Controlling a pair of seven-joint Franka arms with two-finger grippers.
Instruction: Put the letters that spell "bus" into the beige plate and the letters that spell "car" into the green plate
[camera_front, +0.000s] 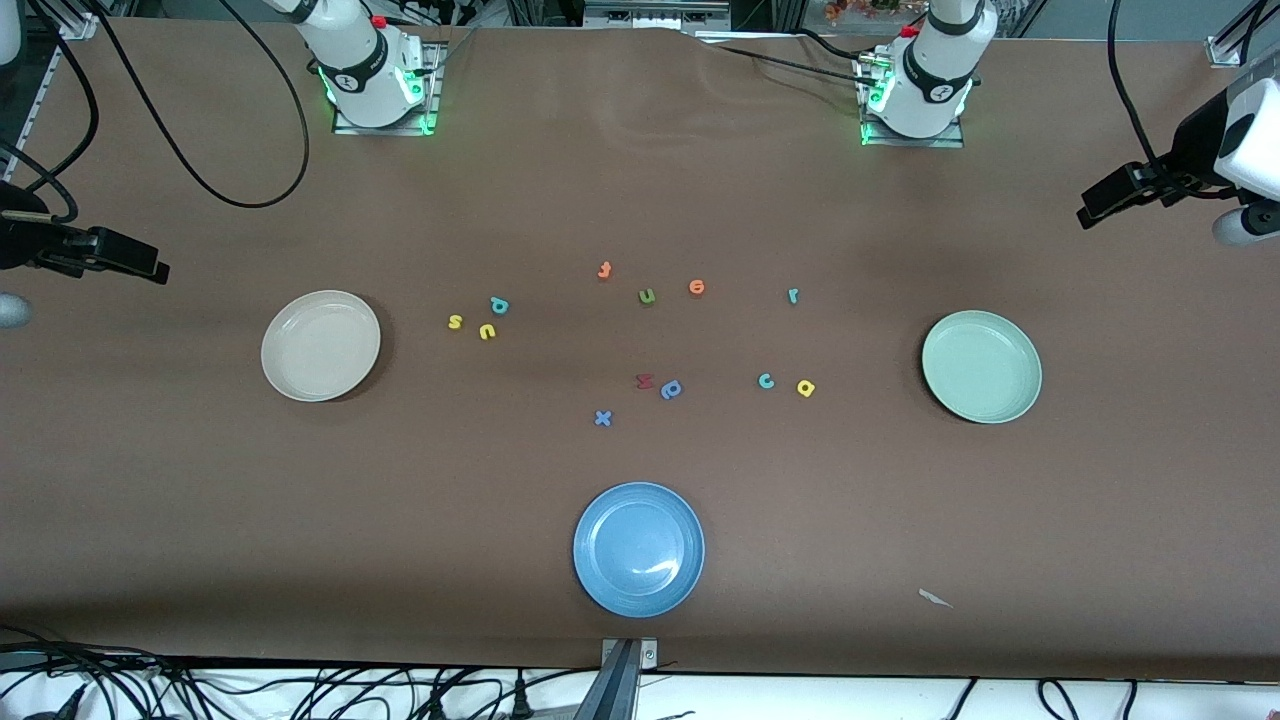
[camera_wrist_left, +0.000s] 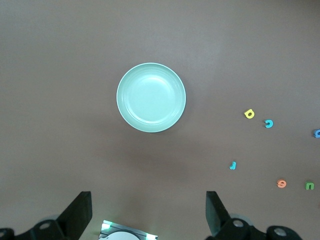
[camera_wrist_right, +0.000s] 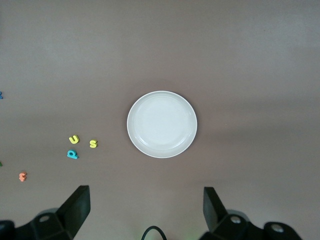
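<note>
My left gripper (camera_wrist_left: 149, 216) hangs high, fingers spread wide, over bare table near the green plate (camera_wrist_left: 151, 97); yellow a (camera_wrist_left: 249, 114), teal c (camera_wrist_left: 269, 123), teal r (camera_wrist_left: 233, 165) lie apart.

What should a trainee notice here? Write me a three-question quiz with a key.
1. True or false: the beige plate holds no letters.
2. Which lies nearest to the front camera? A. the blue plate B. the beige plate C. the teal c
3. Fill in: the teal c lies beside the yellow ___.
Key: 1 true; 2 A; 3 the yellow a.
</note>
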